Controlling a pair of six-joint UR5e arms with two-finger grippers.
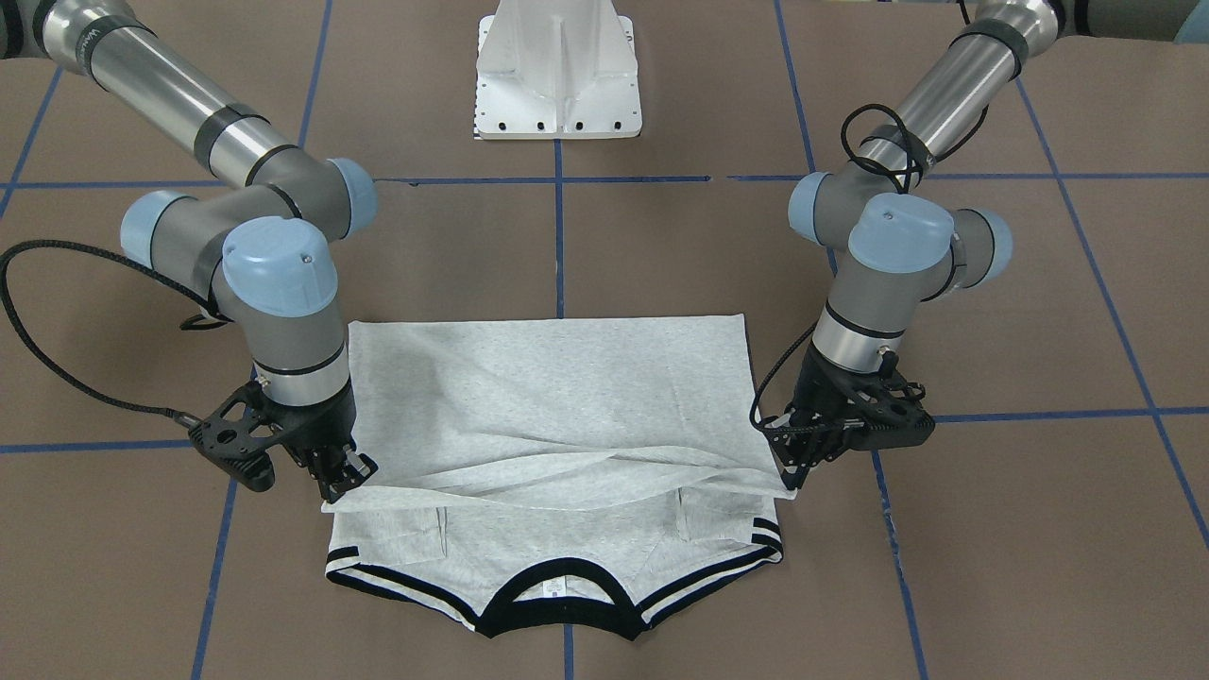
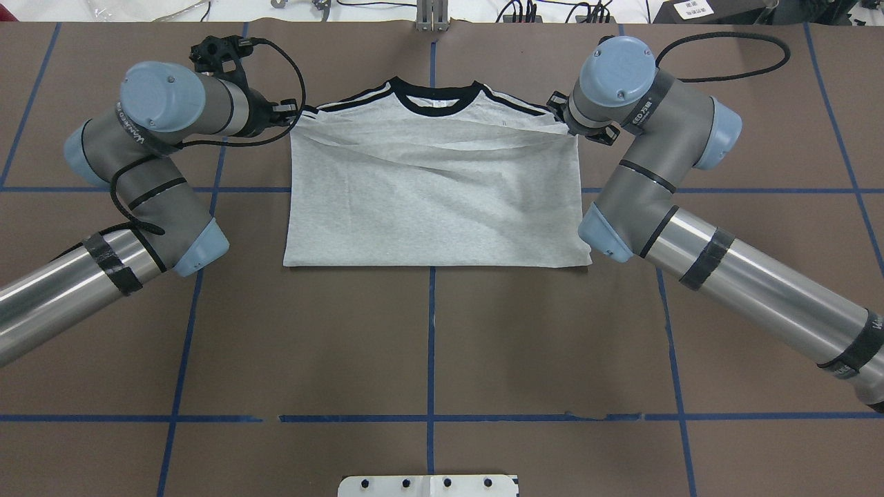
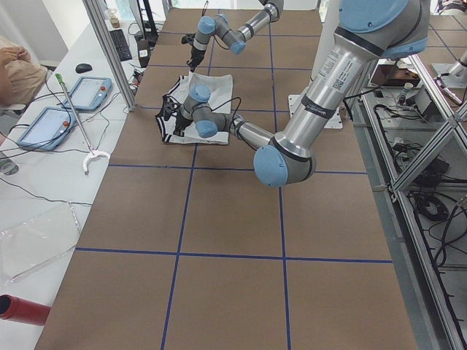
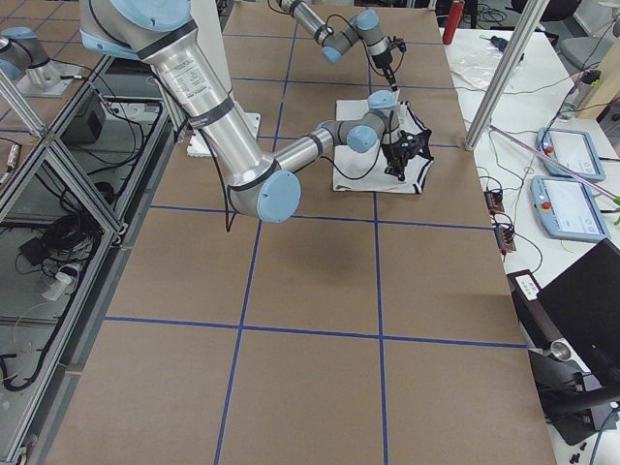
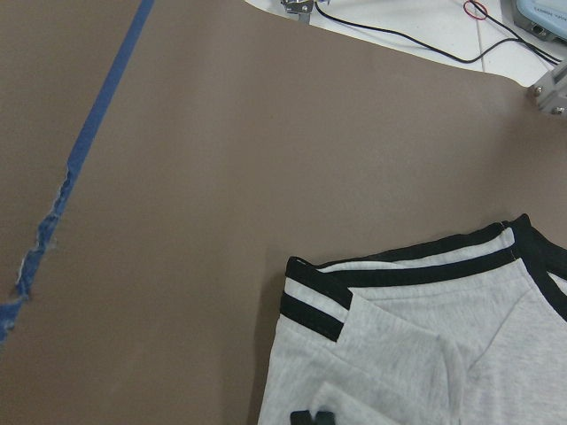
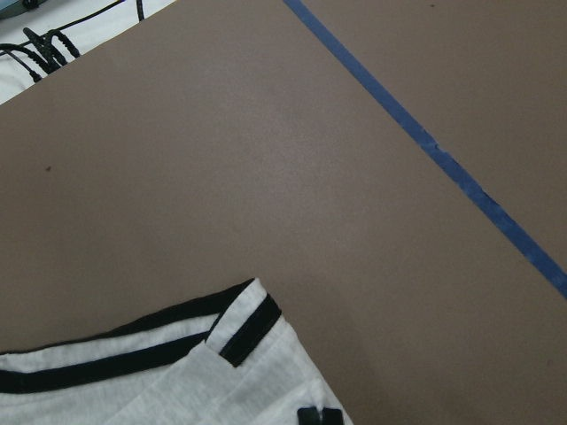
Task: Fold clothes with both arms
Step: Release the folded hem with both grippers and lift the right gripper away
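The grey T-shirt [image 1: 548, 397] lies print side down on the brown table, its lower half folded up toward the black collar [image 1: 557, 604]. The striped shoulder trim still shows beyond the folded edge [image 2: 435, 128]. My left gripper [image 1: 789, 482] is shut on the folded layer's corner at one shoulder and shows in the overhead view [image 2: 293, 114]. My right gripper [image 1: 345, 486] is shut on the other corner and shows in the overhead view [image 2: 570, 124]. Both corners are held slightly above the layer below. The wrist views show closed fingertips [image 5: 310, 416] [image 6: 319, 416] on grey cloth. The print is hidden.
The white pedestal [image 1: 559, 71] stands at the robot's side of the table. Blue tape lines [image 2: 431, 331] grid the brown surface. Beyond the far edge, a white bench holds cables and tablets [image 3: 44, 124]. A red cylinder [image 3: 22, 310] lies at that bench's near end.
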